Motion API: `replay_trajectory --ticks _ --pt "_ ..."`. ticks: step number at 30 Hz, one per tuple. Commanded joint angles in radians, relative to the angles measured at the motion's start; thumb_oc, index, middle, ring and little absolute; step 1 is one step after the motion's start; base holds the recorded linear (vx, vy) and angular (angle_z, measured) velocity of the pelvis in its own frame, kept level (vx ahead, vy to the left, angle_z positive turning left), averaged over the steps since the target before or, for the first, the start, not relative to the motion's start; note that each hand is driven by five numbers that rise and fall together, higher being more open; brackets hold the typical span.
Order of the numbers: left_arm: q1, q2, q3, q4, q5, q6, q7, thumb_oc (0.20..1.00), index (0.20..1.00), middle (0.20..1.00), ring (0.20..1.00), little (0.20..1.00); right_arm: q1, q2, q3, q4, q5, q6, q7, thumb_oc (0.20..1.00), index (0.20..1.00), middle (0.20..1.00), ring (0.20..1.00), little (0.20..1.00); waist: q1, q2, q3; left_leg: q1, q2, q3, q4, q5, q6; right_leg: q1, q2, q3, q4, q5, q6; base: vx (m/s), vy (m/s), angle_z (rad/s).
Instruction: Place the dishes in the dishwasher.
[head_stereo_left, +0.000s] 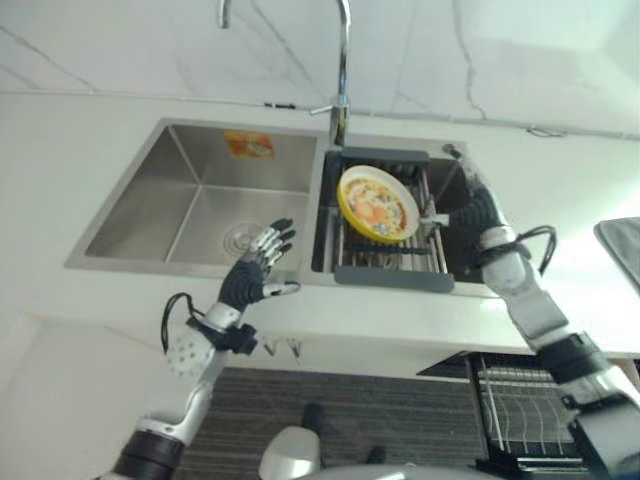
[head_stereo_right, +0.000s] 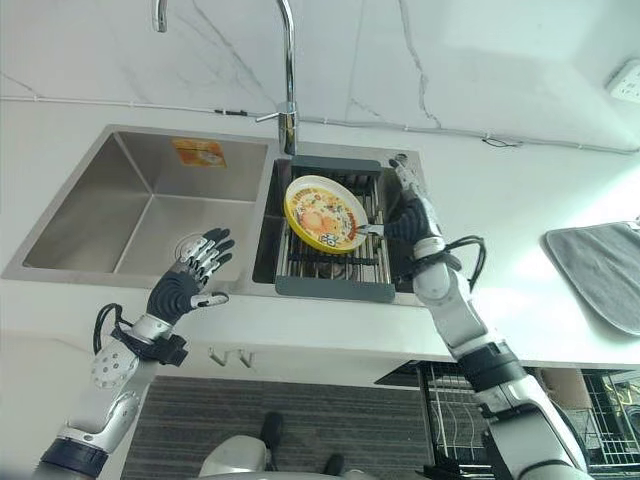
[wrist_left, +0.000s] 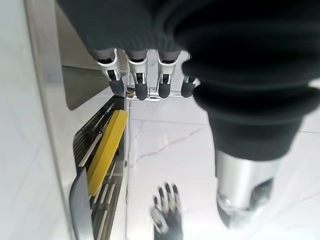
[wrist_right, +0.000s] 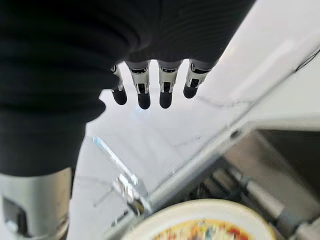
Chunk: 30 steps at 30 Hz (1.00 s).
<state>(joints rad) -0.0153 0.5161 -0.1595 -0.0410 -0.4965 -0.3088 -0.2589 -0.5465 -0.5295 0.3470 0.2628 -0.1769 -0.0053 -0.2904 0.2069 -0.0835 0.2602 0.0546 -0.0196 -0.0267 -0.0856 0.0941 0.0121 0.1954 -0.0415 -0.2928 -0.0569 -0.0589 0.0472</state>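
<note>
Hovering over the near rim of the double sink (head_stereo_left: 120, 215), the left hand (head_stereo_left: 250, 275) is showing its fingers straight and spread, with the thumb pointing toward the divider; it is holding nothing. The hand is sitting above the front edge of the left basin, close to the round drain (head_stereo_left: 240, 238). In the left wrist view the same fingers (wrist_left: 141, 82) are hanging relaxed in a row.

Below the counter's (head_stereo_right: 520, 300) front edge on the right, a dark wire rack (head_stereo_right: 455, 420) is standing pulled out. A grey mat (head_stereo_right: 600, 270) is lying at the counter's right edge.

Farther in, a drying rack (head_stereo_left: 390, 262) with a dark frame is spanning the right basin. A yellow-rimmed plate (head_stereo_left: 377, 204) with an orange pattern is leaning tilted on the rack's bars, toward the far end. The right hand (head_stereo_left: 470, 215) is reaching along the right side of the rack, fingers extended toward the basin's far right corner and the thumb pointing at the plate's rim; whether the thumb is touching it is unclear. The hand is released, gripping nothing; the right wrist view is showing its fingers (wrist_right: 166, 87) straight, with the plate's rim (wrist_right: 200, 222) beneath them.

At the far edge, a chrome faucet (head_stereo_left: 342, 70) is rising behind the divider.
</note>
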Motion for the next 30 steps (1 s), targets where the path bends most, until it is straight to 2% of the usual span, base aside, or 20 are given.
replay_trajectory --ticks 1,8,15,22,30 --pt "-0.047 0.023 -0.024 -0.087 -0.04 -0.065 -0.01 1.0 1.0 1.0 1.0 1.0 -0.079 -0.02 0.024 -0.012 -0.017 -0.004 -0.056 1.0 1.0 1.0 1.0 1.0 0.003 0.028 -0.012 -0.033 0.01 -0.046 0.068 -0.096 -0.006 -0.08 -0.01 0.054 0.073 0.021 0.028 0.0 -0.018 0.13" --pt "-0.124 0.05 -0.046 -0.082 -0.045 -0.079 -0.01 1.0 1.0 1.0 1.0 1.0 -0.163 -0.016 0.062 0.077 -0.007 -0.019 -0.066 1.0 1.0 1.0 1.0 1.0 0.01 0.028 0.039 -0.087 0.002 -0.059 0.077 -0.084 0.004 -0.132 -0.01 0.061 0.09 0.031 0.033 -0.07 -0.008 0.14" --pt "-0.177 0.048 -0.071 -0.065 -0.027 -0.133 0.014 1.0 1.0 1.0 1.0 1.0 -0.201 0.022 0.145 0.179 -0.054 -0.026 -0.064 1.0 1.0 1.0 1.0 1.0 0.021 0.032 0.088 -0.123 -0.012 -0.078 0.086 -0.075 0.014 -0.167 -0.011 0.07 0.104 0.038 0.035 -0.04 0.001 0.05" --pt "-0.184 0.053 -0.069 -0.071 -0.03 -0.144 0.012 1.0 1.0 1.0 1.0 1.0 -0.204 0.032 0.172 0.194 -0.06 -0.05 -0.06 1.0 1.0 1.0 1.0 1.0 0.025 0.025 0.102 -0.132 -0.011 -0.081 0.086 -0.074 0.013 -0.176 -0.008 0.069 0.106 0.037 0.035 -0.03 -0.012 0.0" --pt "-0.18 0.051 -0.07 -0.08 -0.017 -0.127 0.017 1.0 1.0 1.0 1.0 1.0 -0.185 0.057 0.176 0.133 -0.063 -0.027 -0.111 1.0 1.0 1.0 1.0 1.0 0.024 0.01 0.099 -0.128 -0.01 -0.076 0.091 -0.08 0.014 -0.174 -0.004 0.067 0.113 0.036 0.034 0.01 -0.008 0.0"
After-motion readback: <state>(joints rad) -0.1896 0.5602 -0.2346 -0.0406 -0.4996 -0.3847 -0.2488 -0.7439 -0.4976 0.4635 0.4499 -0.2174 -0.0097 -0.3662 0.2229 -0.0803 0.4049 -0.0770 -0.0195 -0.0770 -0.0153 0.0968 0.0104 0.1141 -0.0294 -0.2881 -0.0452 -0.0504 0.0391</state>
